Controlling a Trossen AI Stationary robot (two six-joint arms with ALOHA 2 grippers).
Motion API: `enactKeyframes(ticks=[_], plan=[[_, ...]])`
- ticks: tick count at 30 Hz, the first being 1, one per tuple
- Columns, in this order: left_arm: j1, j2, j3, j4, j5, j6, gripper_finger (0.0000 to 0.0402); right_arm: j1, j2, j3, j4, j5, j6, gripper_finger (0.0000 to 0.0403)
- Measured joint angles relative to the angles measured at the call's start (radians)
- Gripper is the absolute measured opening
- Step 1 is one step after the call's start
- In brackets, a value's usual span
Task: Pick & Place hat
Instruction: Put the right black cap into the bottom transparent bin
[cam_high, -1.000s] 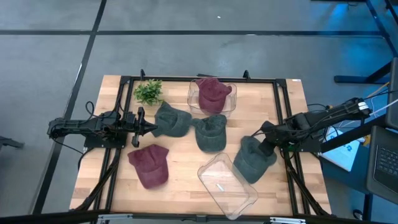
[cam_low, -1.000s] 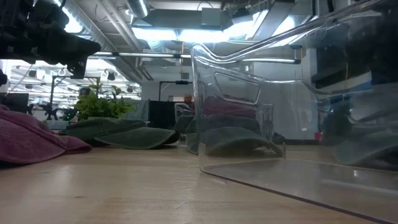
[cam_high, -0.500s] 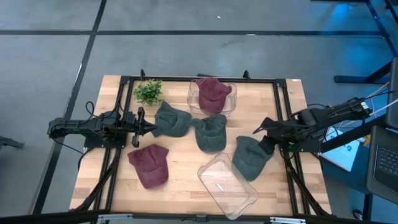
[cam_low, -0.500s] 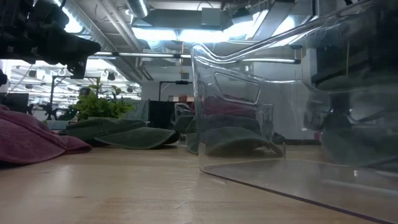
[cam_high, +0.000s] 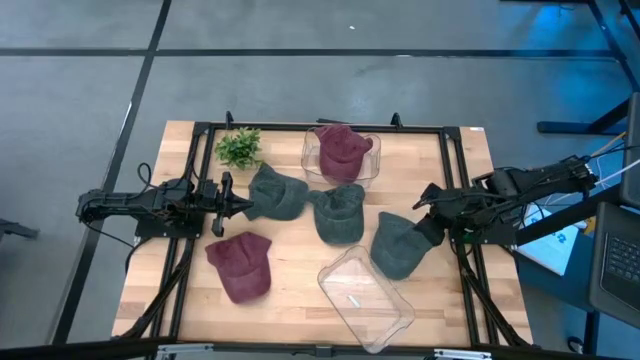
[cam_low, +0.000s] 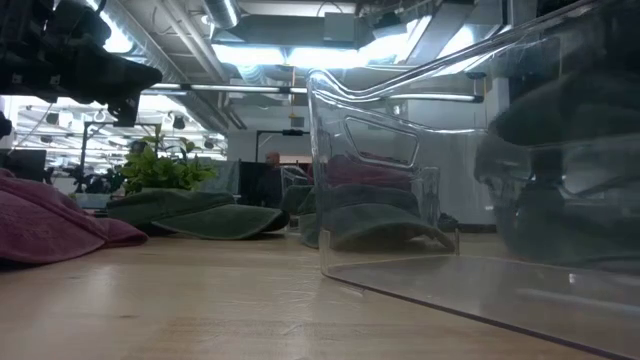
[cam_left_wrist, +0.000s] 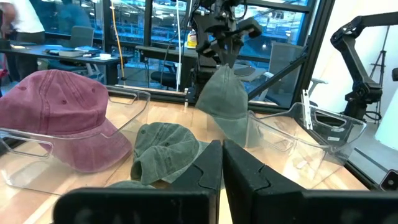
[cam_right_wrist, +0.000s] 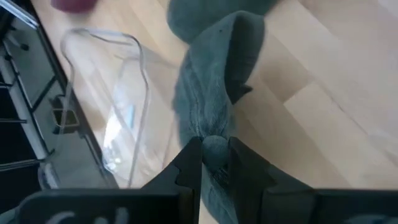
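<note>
Your right gripper (cam_right_wrist: 214, 163) has its jaws pinched on the crown of a green cap (cam_high: 397, 243), which hangs above the table (cam_high: 290, 300) beside the empty clear bin (cam_high: 366, 297); the bin's wall blurs it in the low view. Your left gripper (cam_high: 243, 206) waits with jaws together near another green cap (cam_high: 276, 192). A maroon cap (cam_high: 341, 150) fills the far bin (cam_high: 310, 165).

Right pincer (cam_high: 428, 222) clamped tight mid-air (left pincer (cam_high: 240, 207) closed, level).
</note>
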Motion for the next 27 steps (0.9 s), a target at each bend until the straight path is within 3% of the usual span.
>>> enactKeyframes(ticks=[27], plan=[[0.000, 0.000, 0.000, 0.000, 0.000, 0.000, 0.0012, 0.000, 0.014, 0.256, -0.040, 0.101, -0.081, 0.0058]])
